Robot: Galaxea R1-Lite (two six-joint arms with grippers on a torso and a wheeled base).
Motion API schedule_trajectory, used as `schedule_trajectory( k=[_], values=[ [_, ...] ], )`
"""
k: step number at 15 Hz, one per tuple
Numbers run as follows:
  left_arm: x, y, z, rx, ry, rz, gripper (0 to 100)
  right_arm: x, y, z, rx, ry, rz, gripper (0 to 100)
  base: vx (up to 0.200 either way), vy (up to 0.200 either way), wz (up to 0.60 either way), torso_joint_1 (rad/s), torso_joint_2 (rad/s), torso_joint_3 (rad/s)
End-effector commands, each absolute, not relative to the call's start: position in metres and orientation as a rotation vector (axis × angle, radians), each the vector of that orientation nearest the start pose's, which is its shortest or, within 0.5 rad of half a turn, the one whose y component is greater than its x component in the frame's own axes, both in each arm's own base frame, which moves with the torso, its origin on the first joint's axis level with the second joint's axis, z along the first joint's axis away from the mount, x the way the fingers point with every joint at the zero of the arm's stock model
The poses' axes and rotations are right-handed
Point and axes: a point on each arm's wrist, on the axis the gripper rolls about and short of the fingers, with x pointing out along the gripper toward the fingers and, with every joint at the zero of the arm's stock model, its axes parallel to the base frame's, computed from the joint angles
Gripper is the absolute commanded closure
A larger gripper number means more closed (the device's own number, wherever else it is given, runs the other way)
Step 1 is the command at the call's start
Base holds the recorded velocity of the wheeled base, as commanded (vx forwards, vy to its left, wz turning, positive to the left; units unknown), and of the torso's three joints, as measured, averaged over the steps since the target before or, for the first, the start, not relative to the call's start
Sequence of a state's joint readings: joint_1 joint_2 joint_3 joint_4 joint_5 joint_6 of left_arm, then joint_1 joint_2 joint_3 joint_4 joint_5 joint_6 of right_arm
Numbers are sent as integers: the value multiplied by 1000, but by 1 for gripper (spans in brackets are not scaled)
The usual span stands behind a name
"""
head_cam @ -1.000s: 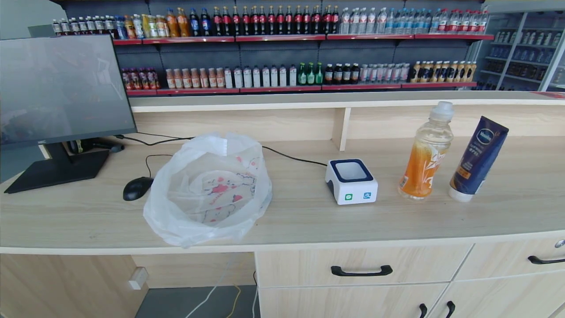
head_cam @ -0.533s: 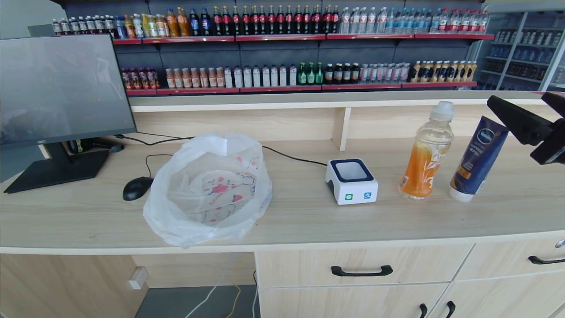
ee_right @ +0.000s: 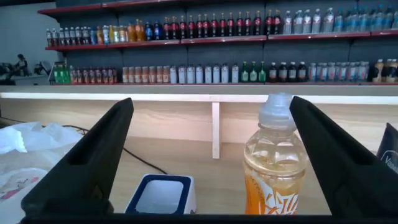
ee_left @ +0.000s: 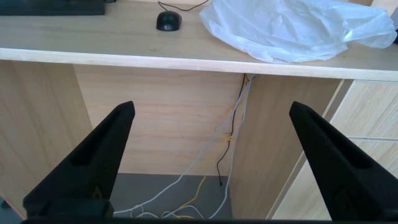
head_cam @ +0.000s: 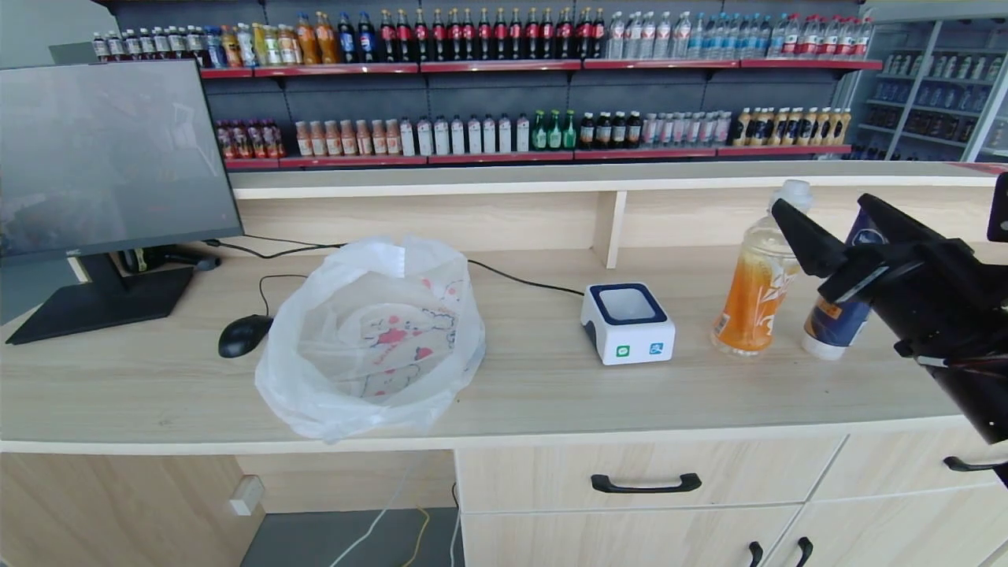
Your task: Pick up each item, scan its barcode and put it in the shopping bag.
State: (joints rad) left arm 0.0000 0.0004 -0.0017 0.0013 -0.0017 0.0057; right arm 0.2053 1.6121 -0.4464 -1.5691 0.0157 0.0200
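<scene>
Change: in sweeps the right hand (head_cam: 819, 205) from the side, only partly in view a second ago, now spread wide and holding nothing.
Meaning: looks like the first pick lining up; nothing scanned or bagged yet.
Bottle: clear plastic orange-drink bottle with white cap (head_cam: 748, 299), on the wooden counter (head_cam: 551, 386) just ahead of the fingertips, framed between them.
Axis: vertical, cap up.
Other arm: the left hand (ee_left: 211, 109) hangs released too, low before the counter front.
</scene>
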Motion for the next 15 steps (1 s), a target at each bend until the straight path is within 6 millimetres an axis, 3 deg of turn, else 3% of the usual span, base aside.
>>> schedule_trajectory(
  k=[1, 4, 9, 15],
  values=[
    [-23, 0, 76, 6, 0, -2, 0, 245, 51, 196, 56, -348, 224, 0, 0, 0, 0, 0, 0, 0],
    [-23, 0, 76, 6, 0, -2, 0, 239, 50, 185, 51, -296, 223, 0, 0, 0, 0, 0, 0, 0],
    [-23, 0, 76, 6, 0, -2, 0, 246, 49, 166, 3, -221, 203, 0, 0, 0, 0, 0, 0, 0],
    [-23, 0, 76, 6, 0, -2, 0, 248, 34, 150, -36, -153, 136, 0, 0, 0, 0, 0, 0, 0]
  ],
)
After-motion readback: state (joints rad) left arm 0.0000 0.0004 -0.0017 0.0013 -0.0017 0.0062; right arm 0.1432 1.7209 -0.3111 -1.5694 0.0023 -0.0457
